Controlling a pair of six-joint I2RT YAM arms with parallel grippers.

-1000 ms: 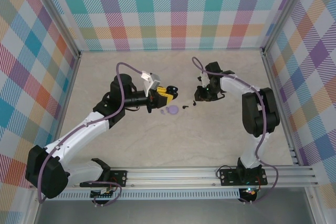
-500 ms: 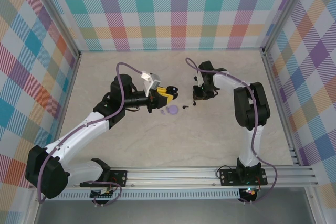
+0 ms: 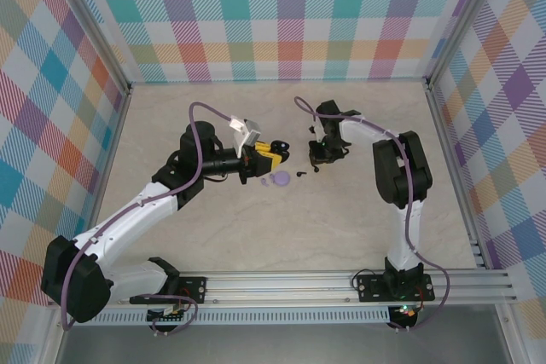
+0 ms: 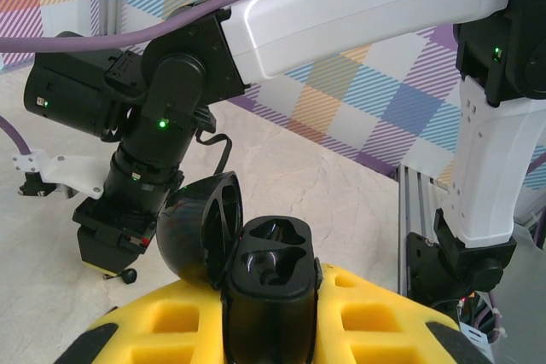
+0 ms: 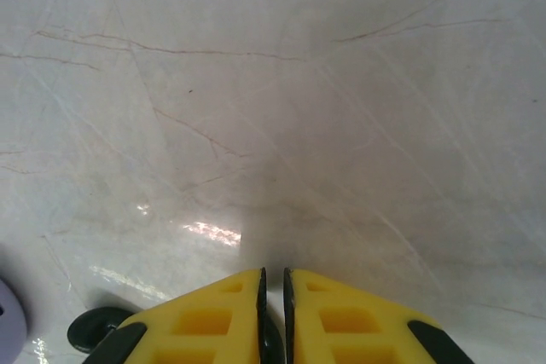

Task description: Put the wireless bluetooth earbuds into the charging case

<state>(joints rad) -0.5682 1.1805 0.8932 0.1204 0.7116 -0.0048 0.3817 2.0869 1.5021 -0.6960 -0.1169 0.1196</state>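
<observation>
the left gripper (image 3: 271, 153) is clamping its yellow jaws on the black charging case (image 4: 271, 283), holding it with its hinged lid standing open and both wells sitting empty. the right gripper (image 5: 273, 277) is pointing down at the table (image 5: 256, 83) with its jaws pressed nearly together, and whether anything is being pinched between them i cannot tell. one earbud (image 5: 92, 330) is lying on the table just beside that gripper, near the lavender puck (image 3: 278, 180).

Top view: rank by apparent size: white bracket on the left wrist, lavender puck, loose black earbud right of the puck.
1. white bracket: largest, though it sits raised toward the camera, which inflates it.
2. lavender puck.
3. earbud: a speck, clearly smallest.
</observation>
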